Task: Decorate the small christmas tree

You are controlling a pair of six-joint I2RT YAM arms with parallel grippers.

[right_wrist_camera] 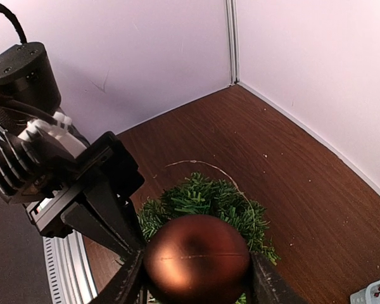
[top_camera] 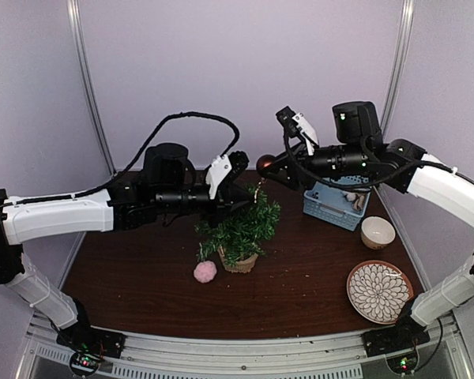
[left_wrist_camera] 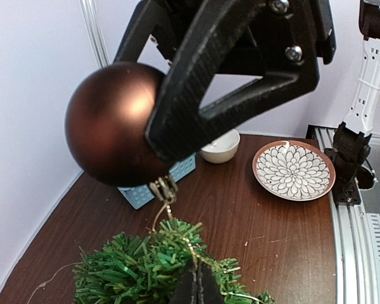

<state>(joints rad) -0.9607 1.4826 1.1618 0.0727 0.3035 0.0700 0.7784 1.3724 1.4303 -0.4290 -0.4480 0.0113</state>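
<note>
Your right gripper (right_wrist_camera: 197, 282) stands part-open, its jaws clamped on either side of a brown ball ornament (right_wrist_camera: 196, 253), which it holds just above the top of the small christmas tree (top_camera: 241, 229). Your left gripper (left_wrist_camera: 196, 286) is pinched fully closed at the treetop, right by the ornament's gold hanging loop (left_wrist_camera: 163, 190) — whether it grips the thread, you can't tell. The tree stands upright in its tan pot (top_camera: 238, 263) near the middle of the table (top_camera: 142, 292), with a pink pom-pom (top_camera: 205, 272) just beside the pot.
</note>
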